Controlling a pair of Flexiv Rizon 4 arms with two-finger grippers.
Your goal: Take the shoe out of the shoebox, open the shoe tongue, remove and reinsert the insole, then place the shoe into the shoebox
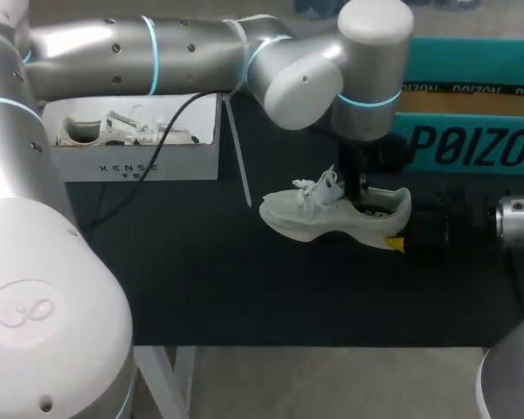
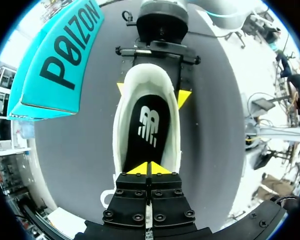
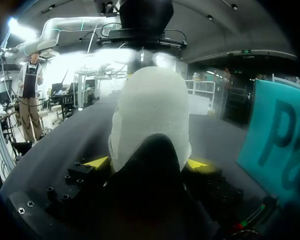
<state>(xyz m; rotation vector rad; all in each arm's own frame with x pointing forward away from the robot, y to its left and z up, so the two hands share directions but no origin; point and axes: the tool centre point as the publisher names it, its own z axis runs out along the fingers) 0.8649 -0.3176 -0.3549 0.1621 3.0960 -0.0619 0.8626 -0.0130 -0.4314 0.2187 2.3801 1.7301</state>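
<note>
Black tabletop [image 1: 201, 279] is carrying everything we are tagging. We are finding the white shoe [image 1: 332, 218] out of any box, standing sole-down near the middle of the mat. Its toe is pointing toward the side of the white shoebox [image 1: 131, 161], well apart from it. The right gripper [image 3: 147, 162] is clamping the heel [image 3: 152, 110], one yellow tip on either side. The left gripper [image 2: 149, 169] is reaching down into the shoe's opening with its fingers pressed together, tips sitting over the forward part of the black insole [image 2: 147, 125]. We cannot tell whether any insole is pinched between them.

Handling, as we are judging it:
- **Shoe:** it is looking light, with a soft, giving upper and a thick, stiffer sole. The heel is seeming the firm place to take hold.
- **Insole:** it is looking thin and floppy, likely bending when lifted, so taking it by an edge is seeming easiest.
- **Laces:** the laces [image 1: 319, 186] are lying loose and could be snagging a finger.

Writing:
- The insole is showing a white logo.
- The teal box [image 1: 472, 144] behind the shoe is bearing big dark block letters.
- The white shoebox's front wall is carrying small dark print.

We are leaving all of it unread.
</note>
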